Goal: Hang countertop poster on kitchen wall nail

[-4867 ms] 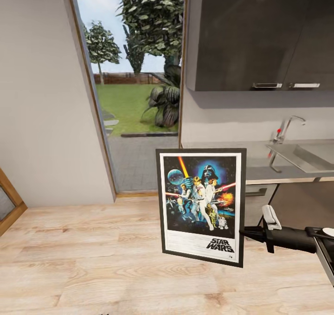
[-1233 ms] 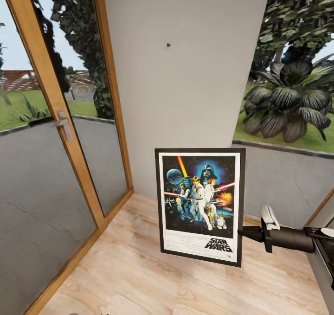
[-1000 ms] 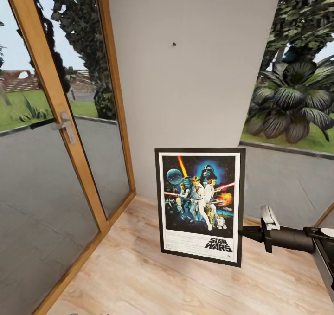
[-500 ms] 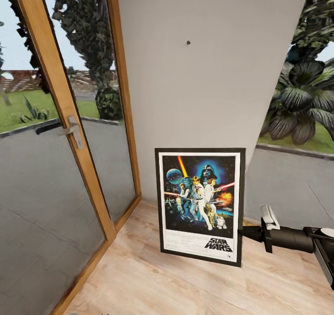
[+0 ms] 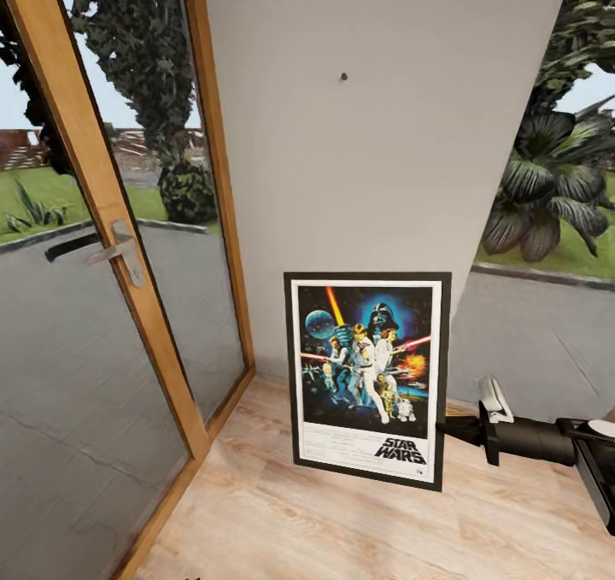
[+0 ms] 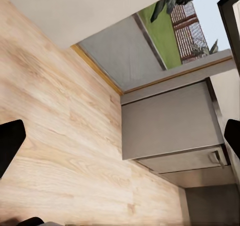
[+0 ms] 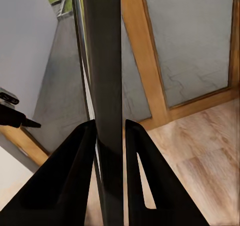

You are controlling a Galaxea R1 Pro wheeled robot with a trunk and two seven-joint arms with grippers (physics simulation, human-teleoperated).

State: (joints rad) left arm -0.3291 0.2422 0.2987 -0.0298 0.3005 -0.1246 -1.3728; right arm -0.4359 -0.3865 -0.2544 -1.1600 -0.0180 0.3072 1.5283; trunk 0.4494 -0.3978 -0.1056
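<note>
right pincer (image 5: 446,429) clamps poster (image 5: 367,378) edge upright | wall nail (image 5: 343,77) above | left pincer (image 6: 120,141) wide

Looking like a home interior w/ garden outside: light wood plank floor (image 5: 359,520) running up to a pale grey wall (image 5: 384,161), wood-framed glass door (image 5: 111,247) w/ metal handle (image 5: 120,247) showing lawn, trees & big leafy plant (image 5: 547,187) beyond.

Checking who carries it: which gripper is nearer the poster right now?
Right. The right gripper is clamped on the poster at its right edge. The left gripper is open and points down at the wooden floor, with no poster near it.
</note>
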